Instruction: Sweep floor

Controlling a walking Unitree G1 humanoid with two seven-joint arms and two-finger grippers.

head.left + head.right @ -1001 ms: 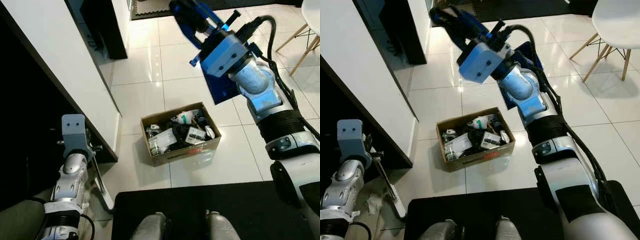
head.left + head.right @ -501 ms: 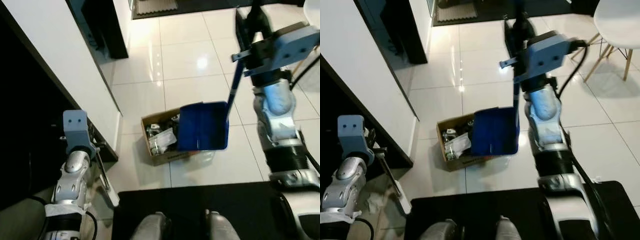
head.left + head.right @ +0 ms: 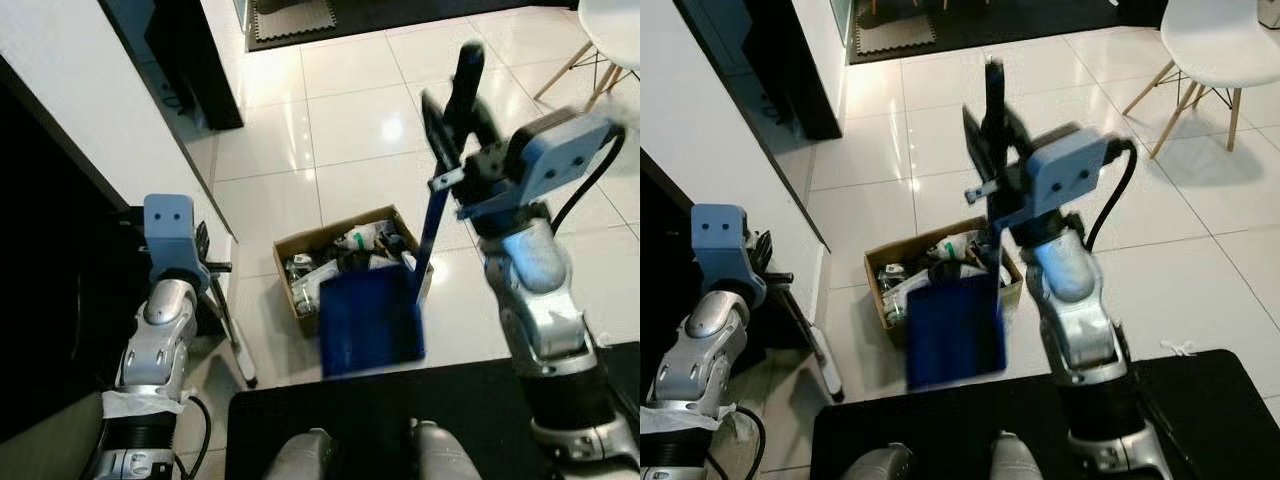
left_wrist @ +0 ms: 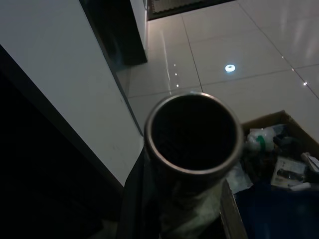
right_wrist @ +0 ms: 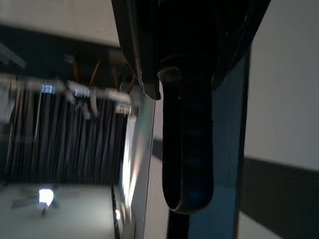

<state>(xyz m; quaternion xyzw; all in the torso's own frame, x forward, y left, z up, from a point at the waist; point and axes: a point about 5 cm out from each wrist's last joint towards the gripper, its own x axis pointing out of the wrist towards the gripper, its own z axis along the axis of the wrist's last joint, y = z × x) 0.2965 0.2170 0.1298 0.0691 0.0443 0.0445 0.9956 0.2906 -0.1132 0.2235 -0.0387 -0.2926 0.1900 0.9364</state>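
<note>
The right gripper (image 3: pixel 452 105) is raised over the tiled floor (image 3: pixel 350 120), its jaws closed around the dark grip at the top of the dustpan handle (image 3: pixel 432 235). In the right wrist view that rounded grip (image 5: pixel 187 144) sits clamped between the black fingers (image 5: pixel 132 45). The thin blue handle runs down from the gripper to the blue dustpan (image 3: pixel 370 320), which hangs with its open face toward the camera, in front of the near edge of the box (image 3: pixel 300 300). Whether the pan touches the box or the floor cannot be told.

The cardboard box stands on the white tiles just beyond the black mat (image 3: pixel 380 420) and is full of mixed trash (image 3: pixel 345 260): crumpled wrappers, small packets and dark bits.

The left gripper (image 3: pixel 205 262) is low beside the white cabinet (image 3: pixel 90 110), and its jaws are closed on the broom pole (image 3: pixel 228 325). The pole slants down along the cabinet's foot to the floor near the mat's corner. In the left wrist view the open end of the pole (image 4: pixel 192 134) appears as a dark round tube mouth, with the box (image 4: pixel 279 149) and pan (image 4: pixel 279 214) beyond it.

A white chair (image 3: pixel 1210 40) on wooden legs stands well apart on the robot's right, and a dark doormat (image 3: pixel 290 18) lies at the far edge of the tiles.
</note>
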